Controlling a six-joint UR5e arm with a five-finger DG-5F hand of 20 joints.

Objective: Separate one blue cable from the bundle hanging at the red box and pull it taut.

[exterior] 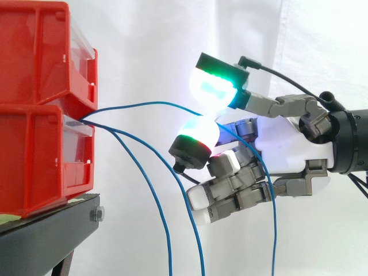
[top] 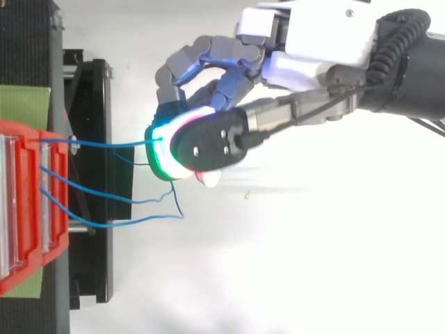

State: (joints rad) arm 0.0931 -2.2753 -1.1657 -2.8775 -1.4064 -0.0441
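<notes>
Side view, left: showed 2 red plastic bins (exterior: 34, 161) stacked one upon the other on a black metal stand (exterior: 52, 230), with a white cloth curtain (exterior: 172, 46) behind.

Side view, right: showed the white and grey robot hand (exterior: 287, 144), level with the seam between the 2 bins and well apart from them. Closed in a pinch on 1 thin blue cable (exterior: 149, 104), with an upper fingertip pad (exterior: 215, 86) glowing white and green set over a lower one glowing white and red, and with the remaining fingers curled beneath the palm.

Traced the pinched cable from the seam between the bins, in a shallow arc across open air, into the gap between the pads. Beyond the pinch, found it dropping in front of the hand and hanging down past the lower edge. Not quite straight in the side view, yet close to straight from the bin front to the pad in the top view (top: 104, 144).

Also hung from the same seam: 2 other blue cables (exterior: 167, 230), slack, below and to the left of the hand and apart from it. In the top view, looped loosely (top: 139, 221) beside the stand, near the pads.
</notes>
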